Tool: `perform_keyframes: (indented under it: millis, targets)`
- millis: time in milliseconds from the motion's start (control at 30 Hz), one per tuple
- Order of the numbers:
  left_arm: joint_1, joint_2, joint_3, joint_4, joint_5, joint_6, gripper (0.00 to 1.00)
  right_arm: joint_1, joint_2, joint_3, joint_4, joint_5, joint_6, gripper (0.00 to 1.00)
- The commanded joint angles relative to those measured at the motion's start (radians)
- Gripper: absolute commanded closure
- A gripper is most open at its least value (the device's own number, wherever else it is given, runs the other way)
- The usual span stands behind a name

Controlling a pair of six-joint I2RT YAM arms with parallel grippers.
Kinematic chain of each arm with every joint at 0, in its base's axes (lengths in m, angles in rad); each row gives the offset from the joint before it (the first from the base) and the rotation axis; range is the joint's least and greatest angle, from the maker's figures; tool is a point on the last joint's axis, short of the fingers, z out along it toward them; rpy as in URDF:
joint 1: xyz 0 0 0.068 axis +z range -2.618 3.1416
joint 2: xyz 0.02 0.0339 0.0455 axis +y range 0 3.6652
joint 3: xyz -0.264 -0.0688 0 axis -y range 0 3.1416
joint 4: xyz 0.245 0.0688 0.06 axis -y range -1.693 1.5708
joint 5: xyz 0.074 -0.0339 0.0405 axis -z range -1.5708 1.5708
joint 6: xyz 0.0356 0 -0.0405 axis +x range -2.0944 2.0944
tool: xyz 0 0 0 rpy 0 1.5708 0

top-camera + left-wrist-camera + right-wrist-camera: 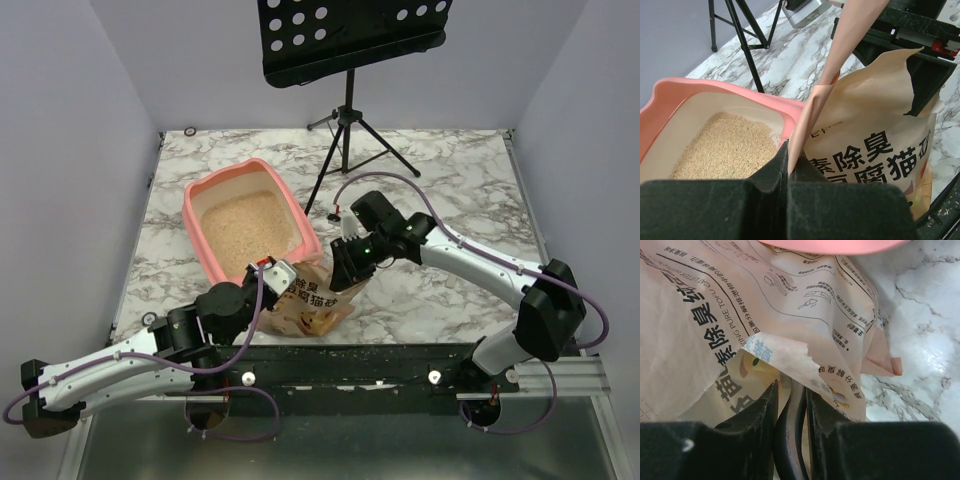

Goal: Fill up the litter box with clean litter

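Observation:
The salmon-pink litter box point(205, 190) lies left of centre on the marble table and holds a bed of beige litter point(245, 228); both show in the left wrist view, the box point(675, 90) and the litter point(725, 150). A crinkled tan bag point(315, 305) with Chinese print stands at the box's near right corner. My left gripper point(275, 275) is shut on the bag's top edge point(810, 115). My right gripper point(345, 265) is shut on the bag's other edge point(785, 355).
A black music stand on a tripod point(345, 120) rises behind the box, its legs spread over the table's back middle. A small black-and-red part point(333, 214) of my right wrist's camera shows by the tripod foot. The table's near edge runs just below the bag.

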Motion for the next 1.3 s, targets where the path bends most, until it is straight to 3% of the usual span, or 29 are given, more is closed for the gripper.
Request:
perform_keyframes:
  millis: [0, 233, 700, 1067, 1267]
  targets:
    - [0.007, 0.003, 0.043, 0.071, -0.044, -0.004, 1.00, 0.007, 0.032, -0.125, 0.124, -0.074, 0.055, 0.99]
    - [0.005, 0.007, 0.041, 0.072, -0.050, 0.001, 1.00, -0.009, -0.038, -0.232, 0.324, -0.161, 0.147, 0.99]
    - [0.005, 0.009, 0.038, 0.074, -0.053, 0.007, 1.00, -0.102, -0.198, -0.268, 0.376, -0.256, 0.232, 0.99]
    - [0.005, -0.002, 0.035, 0.078, -0.053, 0.008, 1.00, -0.102, -0.184, -0.373, 0.720, -0.408, 0.436, 0.99]
    - [0.007, -0.012, 0.032, 0.080, -0.050, 0.011, 1.00, -0.108, -0.212, -0.415, 0.801, -0.450, 0.517, 0.99]
